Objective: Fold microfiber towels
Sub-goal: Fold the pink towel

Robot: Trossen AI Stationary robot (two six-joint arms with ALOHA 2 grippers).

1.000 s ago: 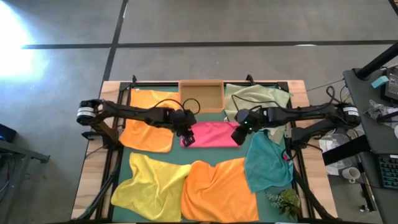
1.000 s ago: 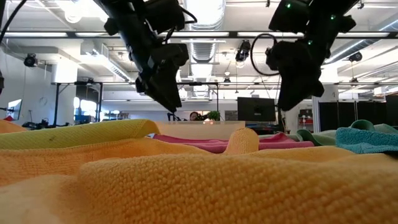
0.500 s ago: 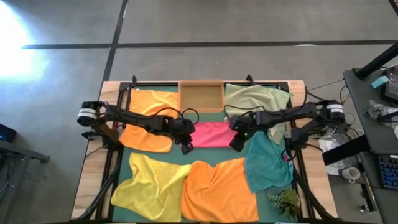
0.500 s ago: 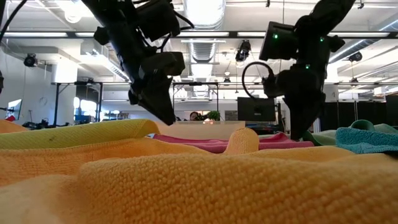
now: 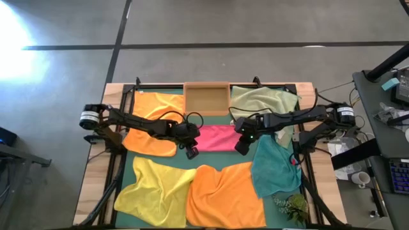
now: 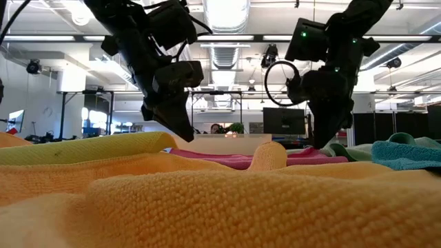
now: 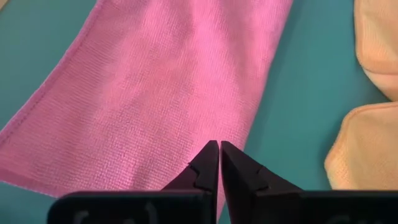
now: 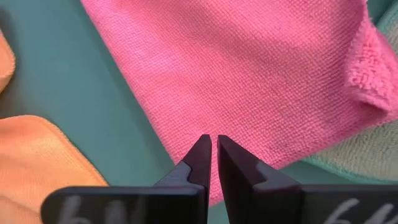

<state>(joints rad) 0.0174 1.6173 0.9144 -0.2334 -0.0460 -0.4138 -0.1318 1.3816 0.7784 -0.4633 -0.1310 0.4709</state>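
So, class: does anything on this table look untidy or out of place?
Yes. The teal towel hangs crumpled over the mat's right edge, and the yellow and front orange towels lie rumpled, overlapping. The pink towel, between both grippers, lies fairly flat.

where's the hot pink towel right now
In the high view the hot pink towel lies mid-table on the green mat, just below the wooden tray, between the left claw and right claw.
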